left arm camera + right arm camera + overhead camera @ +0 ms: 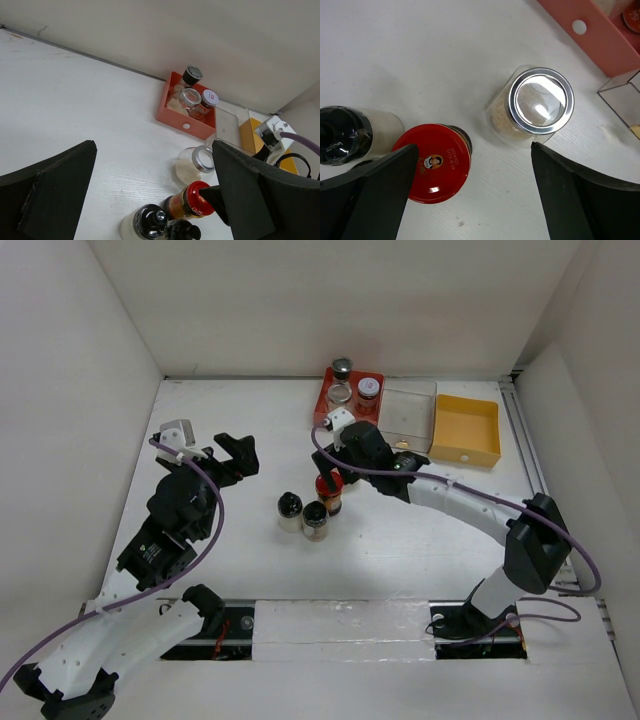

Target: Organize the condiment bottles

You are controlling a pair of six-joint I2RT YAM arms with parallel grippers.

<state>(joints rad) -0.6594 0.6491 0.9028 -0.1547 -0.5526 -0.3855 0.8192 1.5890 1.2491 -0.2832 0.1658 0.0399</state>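
Note:
A red-lidded jar (432, 162) with brown contents and a clear jar with a silver lid (537, 102) stand side by side on the table. My right gripper (470, 200) hovers open just above them, its left finger over the red lid's edge, holding nothing. In the top view the right gripper (338, 468) hides the clear jar; the red-lidded jar (329, 490) shows below it. Two black-domed shakers (289, 508) (315, 518) stand to its left. Three more jars sit in the red tray (352, 410). My left gripper (210, 445) is open and empty, well left of the group.
A clear tray (407, 410) and a yellow tray (465, 430) stand in a row right of the red tray at the back. White walls enclose the table on three sides. The right arm reaches across the middle right of the table.

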